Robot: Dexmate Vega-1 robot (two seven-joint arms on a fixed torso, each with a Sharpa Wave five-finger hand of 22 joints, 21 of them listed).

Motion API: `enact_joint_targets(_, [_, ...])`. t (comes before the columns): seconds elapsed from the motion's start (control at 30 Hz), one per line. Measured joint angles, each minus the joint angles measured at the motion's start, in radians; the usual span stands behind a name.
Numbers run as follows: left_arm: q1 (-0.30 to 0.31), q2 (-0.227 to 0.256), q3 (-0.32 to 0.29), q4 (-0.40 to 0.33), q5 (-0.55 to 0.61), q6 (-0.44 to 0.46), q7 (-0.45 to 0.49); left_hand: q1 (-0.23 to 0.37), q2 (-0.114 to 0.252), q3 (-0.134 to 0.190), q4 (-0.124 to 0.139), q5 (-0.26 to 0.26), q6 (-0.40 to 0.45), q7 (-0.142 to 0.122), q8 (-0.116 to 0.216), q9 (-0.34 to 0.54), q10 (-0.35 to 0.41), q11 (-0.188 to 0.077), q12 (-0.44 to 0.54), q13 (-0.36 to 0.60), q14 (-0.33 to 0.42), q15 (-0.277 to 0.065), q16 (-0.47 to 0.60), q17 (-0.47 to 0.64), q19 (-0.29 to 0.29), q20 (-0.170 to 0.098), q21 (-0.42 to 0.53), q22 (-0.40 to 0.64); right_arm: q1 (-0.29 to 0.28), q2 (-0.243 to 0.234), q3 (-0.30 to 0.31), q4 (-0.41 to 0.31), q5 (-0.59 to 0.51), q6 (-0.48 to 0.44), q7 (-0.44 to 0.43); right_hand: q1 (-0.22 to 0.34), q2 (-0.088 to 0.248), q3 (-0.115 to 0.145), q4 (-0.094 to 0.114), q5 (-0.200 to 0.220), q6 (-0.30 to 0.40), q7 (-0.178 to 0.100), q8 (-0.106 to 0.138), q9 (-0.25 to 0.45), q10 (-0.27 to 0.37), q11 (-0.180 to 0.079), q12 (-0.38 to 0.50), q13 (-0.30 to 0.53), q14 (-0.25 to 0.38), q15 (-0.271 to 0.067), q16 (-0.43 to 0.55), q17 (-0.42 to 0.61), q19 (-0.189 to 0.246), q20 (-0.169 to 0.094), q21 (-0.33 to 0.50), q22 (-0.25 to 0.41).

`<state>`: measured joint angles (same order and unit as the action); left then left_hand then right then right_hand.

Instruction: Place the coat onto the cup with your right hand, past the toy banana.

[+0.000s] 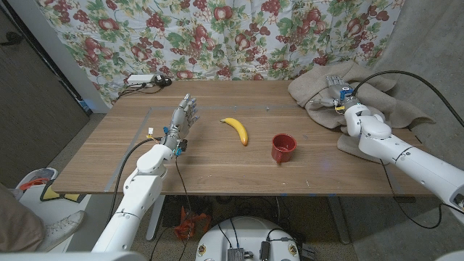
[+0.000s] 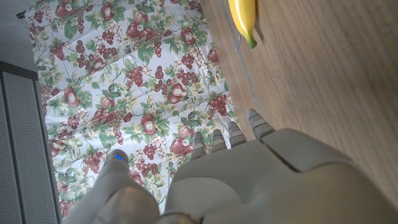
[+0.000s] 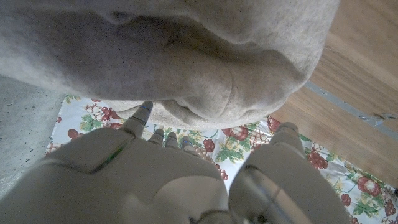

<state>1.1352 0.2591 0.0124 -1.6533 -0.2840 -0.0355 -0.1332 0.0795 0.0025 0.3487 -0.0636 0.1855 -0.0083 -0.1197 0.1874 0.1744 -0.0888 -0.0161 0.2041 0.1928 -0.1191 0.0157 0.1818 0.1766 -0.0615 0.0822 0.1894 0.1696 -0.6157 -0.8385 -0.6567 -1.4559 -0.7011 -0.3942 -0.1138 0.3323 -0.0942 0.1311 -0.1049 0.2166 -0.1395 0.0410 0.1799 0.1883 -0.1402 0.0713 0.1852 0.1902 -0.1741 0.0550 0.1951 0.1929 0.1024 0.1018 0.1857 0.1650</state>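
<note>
Fingers (image 3: 143, 115) of right hand (image 1: 339, 93) reach up to the coat (image 1: 362, 98), tips touching fabric; they haven't closed on a fold. Coat lies heaped at table (image 1: 217, 174) corner, well right of cup (image 1: 283, 148); toy banana (image 1: 235, 130) just left of cup. Left hand (image 1: 183, 117) idle, fingers straight, holding nothing. Risk: shallow pinch → cloth slips; trailing hem could tip cup or drag banana.

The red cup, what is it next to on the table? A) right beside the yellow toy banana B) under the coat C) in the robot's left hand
A: the red cup stands bare and upright on the table just beside the toy banana, apart from the coat and the left hand.
</note>
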Motion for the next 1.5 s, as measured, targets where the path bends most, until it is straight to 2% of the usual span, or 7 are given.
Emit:
enact_joint_targets(0.7, [0.017, 0.005, -0.004, -0.028, 0.000, 0.018, 0.003, 0.000, 0.000, 0.002, -0.007, 0.000, 0.000, 0.000, 0.000, 0.000, 0.000, 0.000, 0.000, 0.000, 0.000, 0.000, 0.000, 0.000, 0.000, 0.000, 0.000, 0.000, 0.051, 0.018, -0.040, 0.065, 0.001, 0.000, 0.033, 0.000, 0.000, -0.001, 0.001, 0.000, -0.011, 0.001, 0.000, 0.005, -0.023, -0.002, 0.000, 0.003, 0.004, 0.004, 0.000, 0.000, -0.009, 0.009, -0.005, 0.000])
enact_joint_targets(0.77, [0.018, 0.005, -0.004, -0.030, 0.000, 0.018, 0.003, 0.000, 0.000, 0.002, -0.007, 0.000, -0.008, 0.007, 0.000, 0.000, 0.000, 0.000, 0.000, 0.000, 0.000, 0.000, 0.000, 0.000, 0.000, 0.000, 0.000, 0.000, 0.056, 0.021, -0.044, 0.070, 0.001, 0.002, 0.034, 0.000, 0.000, -0.004, 0.004, 0.000, -0.016, 0.005, 0.000, 0.005, -0.023, -0.002, 0.000, 0.003, 0.004, 0.004, 0.000, 0.000, -0.012, 0.012, -0.005, 0.000])
enact_joint_targets(0.87, [0.019, 0.005, -0.004, -0.031, 0.000, 0.018, 0.003, 0.000, 0.000, 0.002, -0.007, 0.000, -0.015, 0.000, -0.008, 0.000, 0.000, 0.000, 0.000, 0.000, 0.000, 0.000, 0.000, 0.000, 0.000, 0.000, 0.000, 0.000, 0.066, 0.025, -0.051, 0.080, 0.000, 0.008, 0.040, 0.000, 0.000, -0.004, 0.004, 0.000, -0.018, 0.004, 0.000, 0.005, -0.023, -0.002, 0.000, 0.003, 0.003, 0.004, 0.000, 0.000, -0.013, 0.013, -0.005, 0.000])
enact_joint_targets(0.97, [0.022, 0.005, -0.004, -0.037, 0.001, 0.018, 0.003, 0.000, 0.000, 0.002, -0.007, 0.000, -0.015, 0.000, -0.008, 0.000, 0.000, 0.000, 0.000, 0.000, 0.000, 0.000, 0.000, 0.000, 0.000, 0.000, 0.000, 0.000, 0.072, 0.029, -0.055, 0.088, -0.001, 0.011, 0.041, 0.000, 0.000, -0.007, 0.001, 0.008, -0.022, 0.000, 0.000, 0.005, -0.024, -0.002, 0.000, 0.003, 0.003, 0.026, 0.000, 0.000, -0.012, 0.021, -0.005, 0.000])
enact_joint_targets(1.5, [0.035, 0.003, -0.005, -0.050, 0.001, 0.017, 0.009, 0.005, 0.005, 0.000, -0.014, 0.000, -0.014, 0.000, -0.008, 0.000, 0.000, 0.000, 0.000, 0.000, -0.004, 0.004, 0.000, 0.000, 0.000, 0.000, 0.000, 0.000, 0.102, 0.046, -0.080, 0.129, 0.000, 0.027, 0.062, 0.000, 0.000, -0.007, 0.001, 0.008, -0.022, 0.000, 0.005, 0.005, -0.032, -0.004, 0.000, 0.003, -0.001, 0.030, 0.000, 0.000, -0.014, 0.030, -0.005, 0.000])
